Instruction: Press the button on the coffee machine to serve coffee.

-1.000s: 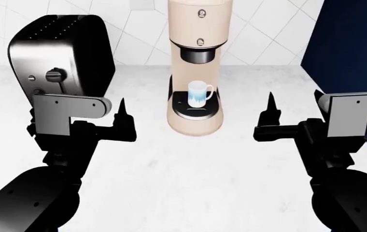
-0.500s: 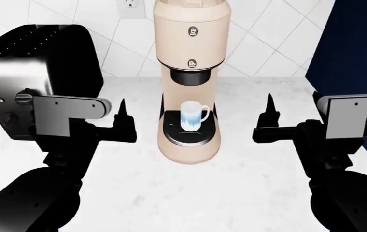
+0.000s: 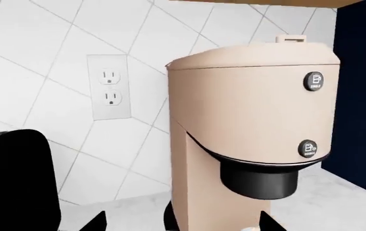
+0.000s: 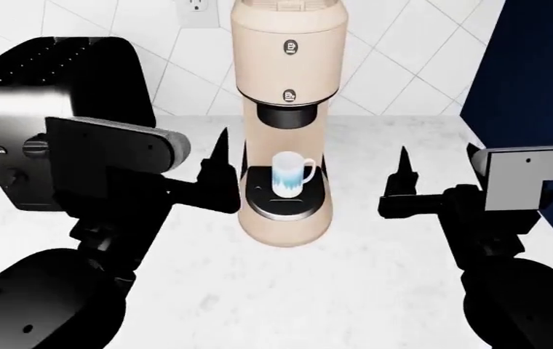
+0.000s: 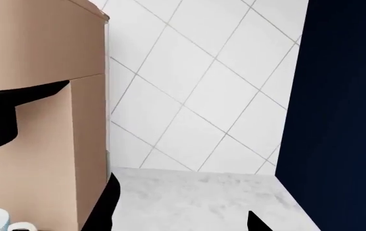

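Observation:
The beige coffee machine [image 4: 287, 73] stands at the middle back of the counter. Its two round black buttons show on the front, an upper one [image 4: 290, 48] and a lower one [image 4: 289, 95]. A white mug [image 4: 291, 174] sits on its black drip tray [image 4: 287, 206]. My left gripper [image 4: 160, 163] is open, raised just left of the machine and touching nothing. In the left wrist view [image 3: 181, 224] it faces the machine [image 3: 254, 110], with both buttons [image 3: 314, 81] [image 3: 307, 148] ahead. My right gripper [image 4: 436, 156] is open and empty to the machine's right; it also shows in the right wrist view [image 5: 183, 216].
A black-and-chrome toaster [image 4: 53, 109] stands at the back left, close to my left arm. A dark blue panel [image 4: 534, 73] walls off the right side. A tiled wall with a power outlet [image 3: 109, 86] is behind. White marble counter [image 4: 287, 291] lies in front.
My left arm has risen and moved right, toward the coffee machine. Earlier the head view shifted, bringing the machine and toaster nearer. The right arm has barely moved.

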Tool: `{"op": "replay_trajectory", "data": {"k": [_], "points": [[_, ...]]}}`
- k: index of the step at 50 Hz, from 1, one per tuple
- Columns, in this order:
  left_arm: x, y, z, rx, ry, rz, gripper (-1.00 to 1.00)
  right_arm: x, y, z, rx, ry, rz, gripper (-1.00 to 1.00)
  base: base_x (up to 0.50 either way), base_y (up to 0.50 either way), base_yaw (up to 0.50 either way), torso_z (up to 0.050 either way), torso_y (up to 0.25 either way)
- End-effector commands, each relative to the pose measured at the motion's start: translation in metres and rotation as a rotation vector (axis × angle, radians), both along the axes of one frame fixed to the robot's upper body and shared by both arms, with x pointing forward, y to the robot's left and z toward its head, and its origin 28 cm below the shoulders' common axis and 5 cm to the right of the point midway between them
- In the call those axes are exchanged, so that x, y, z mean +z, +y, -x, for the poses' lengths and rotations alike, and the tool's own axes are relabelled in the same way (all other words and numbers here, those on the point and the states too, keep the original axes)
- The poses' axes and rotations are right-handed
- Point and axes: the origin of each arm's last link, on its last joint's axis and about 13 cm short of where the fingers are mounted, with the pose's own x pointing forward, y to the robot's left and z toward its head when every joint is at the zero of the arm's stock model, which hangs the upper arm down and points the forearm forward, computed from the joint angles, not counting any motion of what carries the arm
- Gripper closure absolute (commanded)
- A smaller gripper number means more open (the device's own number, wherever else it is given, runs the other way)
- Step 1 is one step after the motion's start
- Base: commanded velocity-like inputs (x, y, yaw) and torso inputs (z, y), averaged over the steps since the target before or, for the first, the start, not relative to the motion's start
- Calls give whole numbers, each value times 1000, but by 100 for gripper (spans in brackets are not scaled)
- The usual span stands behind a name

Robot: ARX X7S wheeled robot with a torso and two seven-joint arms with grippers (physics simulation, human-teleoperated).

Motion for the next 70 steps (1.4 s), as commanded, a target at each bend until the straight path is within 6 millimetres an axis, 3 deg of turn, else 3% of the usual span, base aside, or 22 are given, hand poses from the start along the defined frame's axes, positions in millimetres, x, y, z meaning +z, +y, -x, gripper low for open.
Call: {"op": "replay_trajectory", "data": {"k": [1, 23, 26, 38, 45, 46, 63, 67, 70], "points": [[15, -19, 12, -116, -47, -38, -100, -4, 0, -2, 4, 15, -6, -100, 0, 0, 0, 0, 0], [29, -55, 20, -161, -52, -116, -100, -10, 0, -1, 3, 33, -14, -100, 0, 0, 0, 0, 0], [32, -60, 16, -184, 40, -35, -100, -11, 0, 0, 1, 32, -16, -100, 0, 0, 0, 0, 0], [39, -74, 20, -267, 77, -6, -100, -9, -2, 4, -13, 21, -17, -100, 0, 0, 0, 0, 0], [38, -76, 18, -188, 43, -35, -100, -9, -4, 6, -17, 18, -20, -100, 0, 0, 0, 0, 0], [38, -77, 17, -171, 40, -46, 100, -9, -4, 6, -17, 18, -20, -100, 0, 0, 0, 0, 0], [38, -96, 2, -20, -18, 3, 100, -13, -3, 4, -13, 27, -23, -100, 0, 0, 0, 0, 0], [38, -99, 0, -25, 90, 100, 100, -15, -3, 5, -16, 30, -27, -100, 0, 0, 0, 0, 0], [41, -98, -5, 30, 10, 61, 100, -16, -3, 5, -14, 31, -28, -100, 0, 0, 0, 0, 0]]}}
